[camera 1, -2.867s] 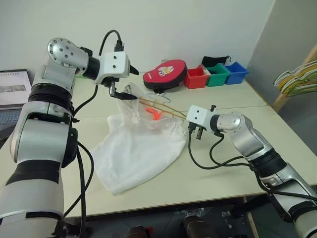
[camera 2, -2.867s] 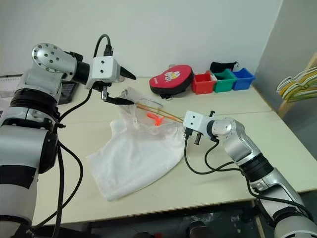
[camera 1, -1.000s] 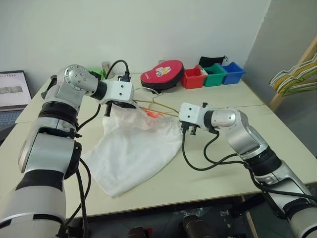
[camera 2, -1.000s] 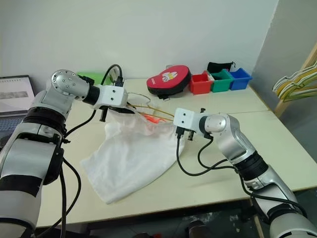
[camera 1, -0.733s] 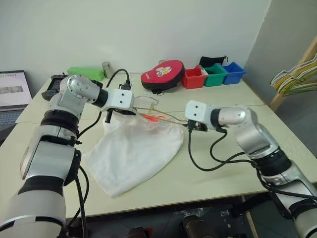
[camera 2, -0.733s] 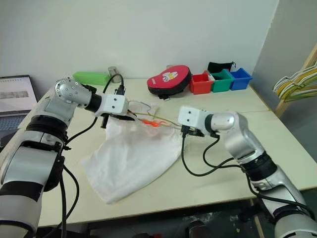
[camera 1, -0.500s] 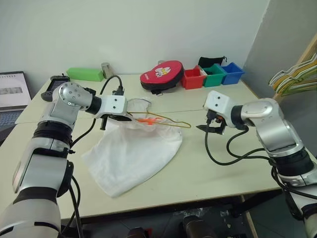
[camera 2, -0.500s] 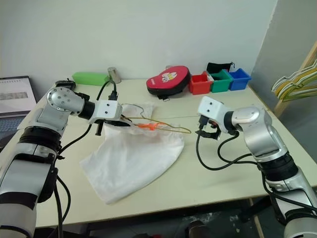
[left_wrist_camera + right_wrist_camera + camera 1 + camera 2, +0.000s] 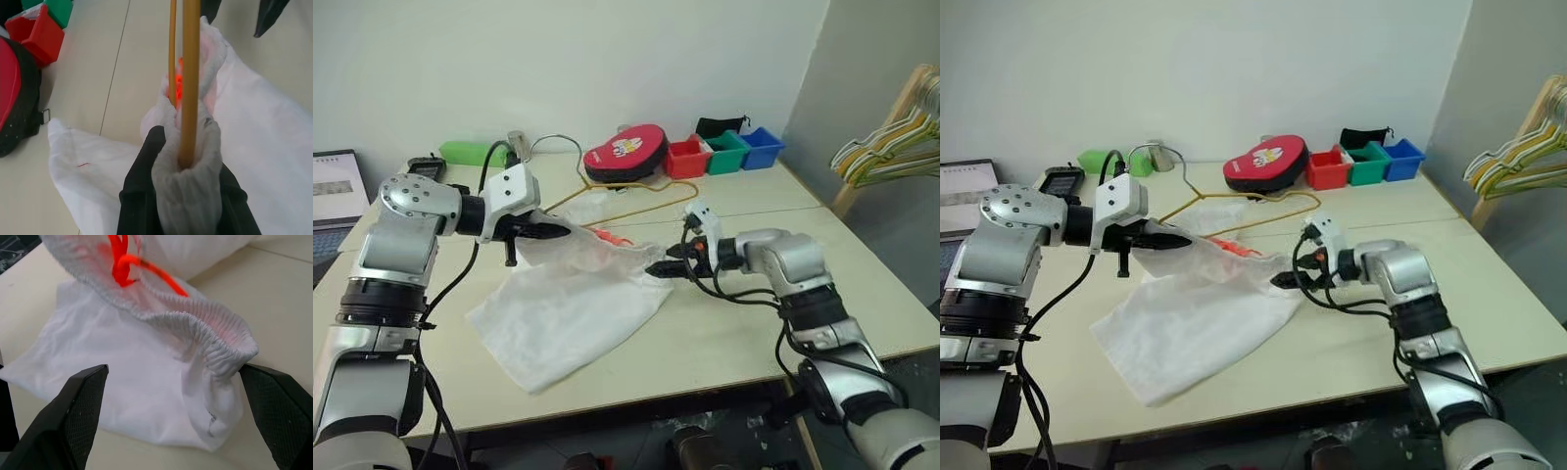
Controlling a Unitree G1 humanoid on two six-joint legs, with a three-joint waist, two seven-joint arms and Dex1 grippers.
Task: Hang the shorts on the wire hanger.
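On the table [image 9: 724, 333], crumpled white shorts [image 9: 568, 313], orange drawstring [image 9: 128, 264].

Bunched shorts [image 9: 188, 196] hide the wire hanger [image 9: 189, 83] end.

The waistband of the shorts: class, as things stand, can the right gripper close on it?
Probably yes. The right gripper is open, with the bunched waistband between its fingers and nothing in between.
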